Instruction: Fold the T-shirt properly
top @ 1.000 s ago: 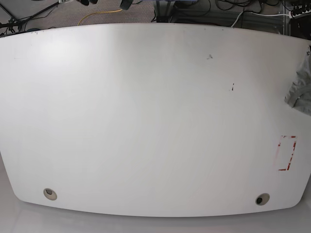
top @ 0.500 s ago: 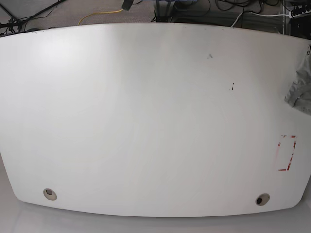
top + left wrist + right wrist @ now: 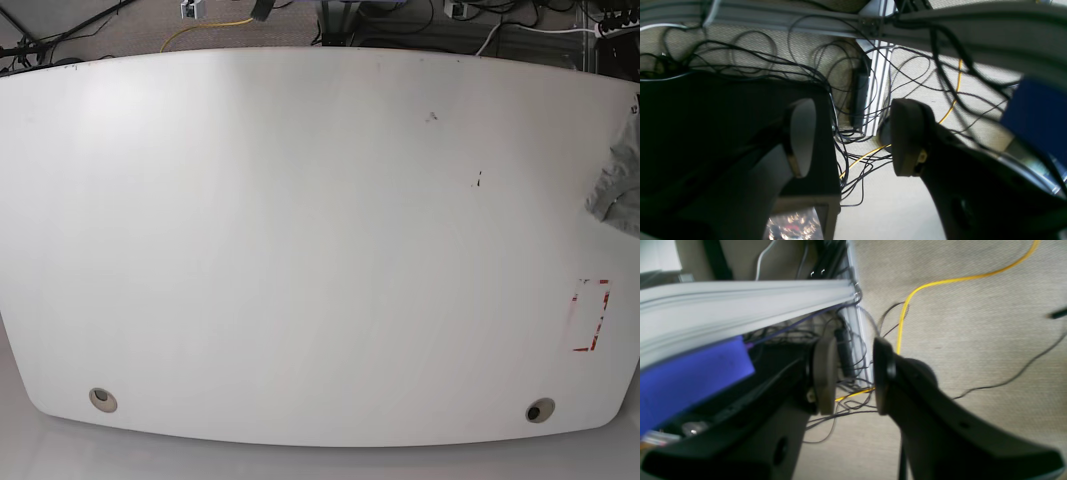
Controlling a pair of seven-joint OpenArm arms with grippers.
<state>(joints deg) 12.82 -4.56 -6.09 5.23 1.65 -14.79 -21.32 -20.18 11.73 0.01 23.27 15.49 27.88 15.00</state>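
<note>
- t-shirt (image 3: 620, 190) at the tabletop's right edge: grey, with black marks
- tabletop (image 3: 320, 250): white, with a broken red rectangular outline near its right edge
- cable (image 3: 950, 280): yellow
- floor (image 3: 973, 323): mottled beige-grey

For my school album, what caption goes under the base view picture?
Grey cloth T-shirt peeking over the right edge of a big white table.

A white table (image 3: 320, 250) with rounded near corners spans the base view — a round grommet sits near each of those corners, and broken red marks (image 3: 605, 310) show towards the right side. Soft light pales its upper left. Beyond the far edge lies grey-beige carpet (image 3: 973, 326), crossed by a yellow cable (image 3: 950, 280) and thin tangled black wires (image 3: 820, 75) — these loop beside an upright metal profile (image 3: 878, 83).
</note>
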